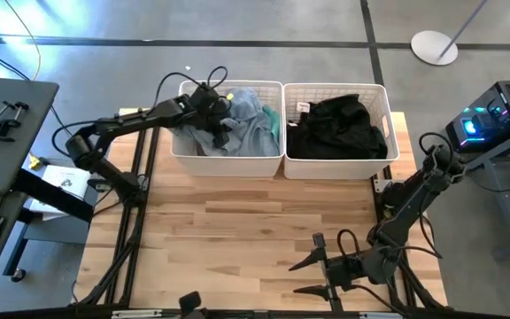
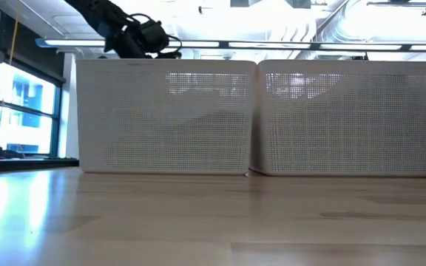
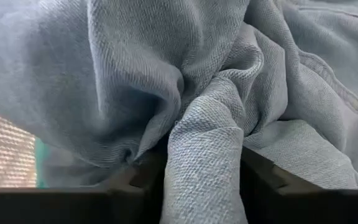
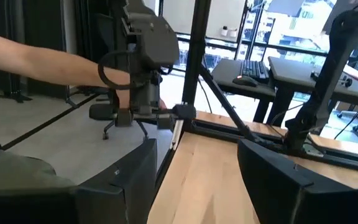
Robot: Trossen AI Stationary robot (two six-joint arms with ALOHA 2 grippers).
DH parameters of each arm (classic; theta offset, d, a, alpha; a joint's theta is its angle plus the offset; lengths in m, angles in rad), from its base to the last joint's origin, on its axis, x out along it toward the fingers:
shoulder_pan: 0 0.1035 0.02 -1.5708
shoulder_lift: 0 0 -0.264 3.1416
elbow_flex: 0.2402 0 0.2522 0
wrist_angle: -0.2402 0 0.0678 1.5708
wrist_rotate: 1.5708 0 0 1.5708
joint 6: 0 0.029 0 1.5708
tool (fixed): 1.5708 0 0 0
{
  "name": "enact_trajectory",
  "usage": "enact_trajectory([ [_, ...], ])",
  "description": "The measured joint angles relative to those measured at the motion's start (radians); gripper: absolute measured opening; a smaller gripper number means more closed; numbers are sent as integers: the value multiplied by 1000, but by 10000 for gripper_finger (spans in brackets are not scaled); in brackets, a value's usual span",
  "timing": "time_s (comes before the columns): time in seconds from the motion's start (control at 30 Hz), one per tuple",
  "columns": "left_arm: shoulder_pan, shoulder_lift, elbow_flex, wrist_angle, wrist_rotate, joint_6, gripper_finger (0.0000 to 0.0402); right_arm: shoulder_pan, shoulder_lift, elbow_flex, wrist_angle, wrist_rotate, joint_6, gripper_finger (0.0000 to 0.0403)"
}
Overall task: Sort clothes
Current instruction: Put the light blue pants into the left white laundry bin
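Clothes (image 1: 237, 124) in baskets (image 1: 335, 166) on wooden table (image 1: 237, 239).

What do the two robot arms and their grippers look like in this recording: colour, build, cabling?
Both arms are black, built of slim jointed links. The left gripper has loose black cable loops above its wrist; the right gripper has two long tapering dark fingers and a cable loop behind them. No markings are legible.
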Motion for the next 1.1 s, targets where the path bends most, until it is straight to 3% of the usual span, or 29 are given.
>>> enact_trajectory([
  [0.17, 20, -63, -5, -56, 23, -86, 198, 0, 0, 0, -27, 0, 28, 210],
  [0.33, 48, -238, -8, -71, 120, -162, 236, 0, 0, 0, -47, 0, 31, 210],
  [0.53, 46, -484, -7, -66, 140, -265, 243, 0, 0, 0, -52, 0, 30, 210],
  [0.67, 46, -604, 24, -168, 11, -314, 230, 0, 0, 0, -52, 0, 25, 210],
  [0.8, 48, -585, 101, -401, -163, -289, 190, -2, 1, 0, -51, 0, -11, 210],
  [0.97, 40, -440, 134, -590, -252, -279, 129, -27, 1, 0, -30, 0, -34, 210],
  [1.1, 38, -294, 130, -637, -318, -209, 92, -47, 1, 0, -30, -8, -34, 210],
])
